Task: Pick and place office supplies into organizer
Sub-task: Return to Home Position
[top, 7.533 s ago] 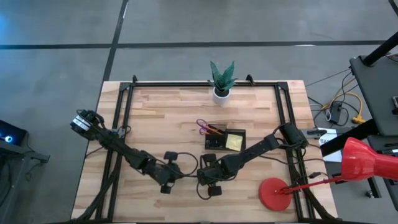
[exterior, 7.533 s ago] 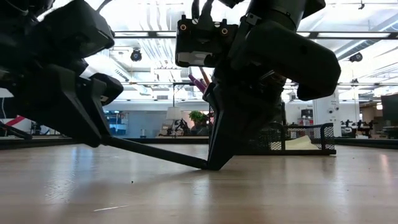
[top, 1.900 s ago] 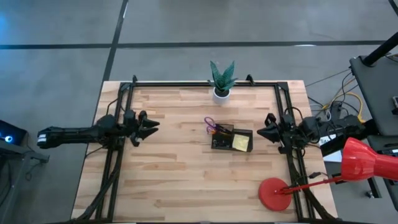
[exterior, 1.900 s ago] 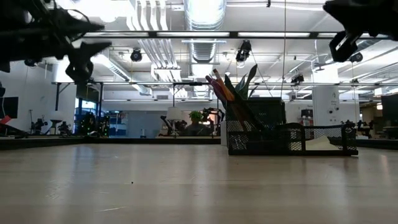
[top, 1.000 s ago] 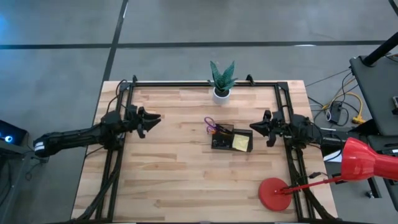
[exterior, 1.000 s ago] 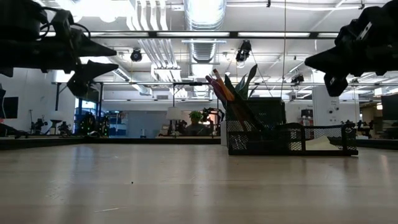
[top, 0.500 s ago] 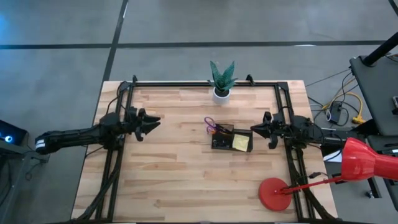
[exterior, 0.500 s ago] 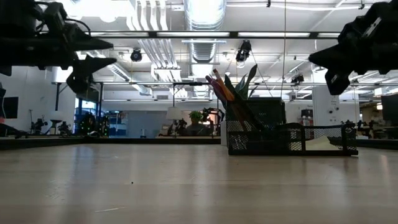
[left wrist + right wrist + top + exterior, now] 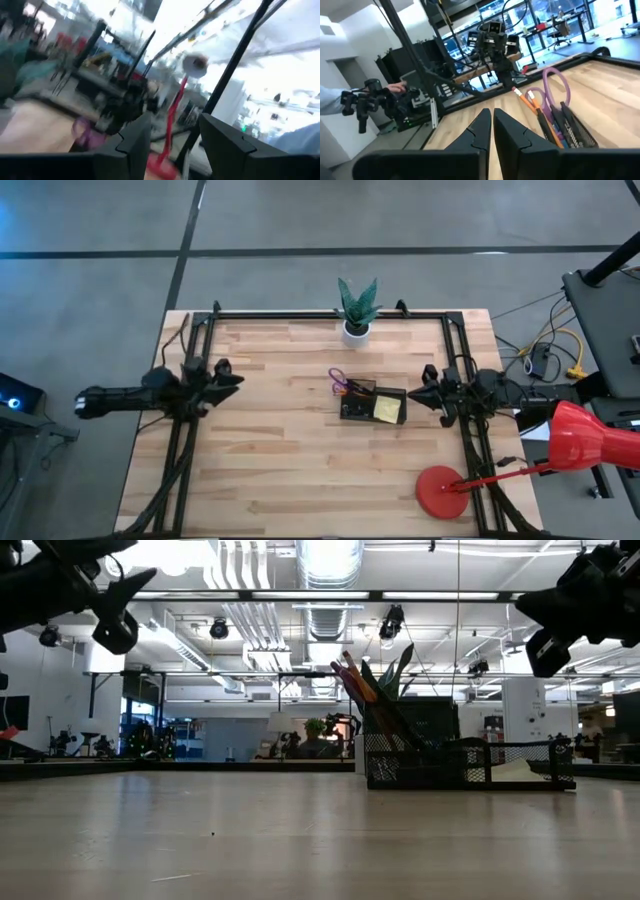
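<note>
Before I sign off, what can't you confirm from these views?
The blue eraser: seen in no view; the organizer is too small and dark inside from the high view, and its mesh wall screens it in the low view.
The black pen: high view, lost against the dark organizer.
Left wrist view: blurred beyond the open left gripper.
Low view: the right gripper is cut by the top edge.

The black mesh organizer (image 9: 470,762) stands on the bench (image 9: 250,840), just right of its middle. Pens (image 9: 358,682) lean leftward out of its taller compartment, and something pale lies in the lower one. Both arms hang high and well clear of it — the left hand (image 9: 125,602) toward the bench's left edge, the right hand (image 9: 537,622) toward its right
</note>
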Available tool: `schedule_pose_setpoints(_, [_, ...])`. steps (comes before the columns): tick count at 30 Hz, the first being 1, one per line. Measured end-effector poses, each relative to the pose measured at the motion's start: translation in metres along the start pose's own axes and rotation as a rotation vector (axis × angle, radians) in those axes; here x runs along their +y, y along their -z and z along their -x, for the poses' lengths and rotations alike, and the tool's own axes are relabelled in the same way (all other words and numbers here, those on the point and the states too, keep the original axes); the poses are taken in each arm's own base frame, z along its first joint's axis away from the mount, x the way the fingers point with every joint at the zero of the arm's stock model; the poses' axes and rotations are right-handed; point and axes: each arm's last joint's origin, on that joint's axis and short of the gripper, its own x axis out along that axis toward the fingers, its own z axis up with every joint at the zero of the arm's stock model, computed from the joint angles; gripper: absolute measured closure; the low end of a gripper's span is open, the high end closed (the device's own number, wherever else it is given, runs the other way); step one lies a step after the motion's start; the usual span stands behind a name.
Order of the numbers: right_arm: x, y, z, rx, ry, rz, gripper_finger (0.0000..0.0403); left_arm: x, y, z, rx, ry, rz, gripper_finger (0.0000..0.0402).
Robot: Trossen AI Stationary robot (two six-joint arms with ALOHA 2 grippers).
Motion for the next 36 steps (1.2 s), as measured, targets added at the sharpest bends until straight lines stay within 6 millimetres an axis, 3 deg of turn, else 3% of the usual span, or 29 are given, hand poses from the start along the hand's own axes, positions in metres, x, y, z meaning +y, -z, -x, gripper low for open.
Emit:
schedule_pose_setpoints(14, [-0.001,0.002,-0.002,0.022,0.014,-0.002,0.0390,-0.004,-0.006,0.001,-0.067,0.042,-0.004,0.0246])
schedule_pose_setpoints(24, [-0.002,0.003,-0.002,0.030,0.017,-0.003,0.0390,0.010,0.028,0.005,0.288,-0.106,0.025,0.0246])
schedule_pose_setpoints(36, [-0.001,0.003,-0.002,0.030,0.016,-0.003,0.0390,0.007,0.028,0.005,0.280,-0.083,0.010,0.0246])
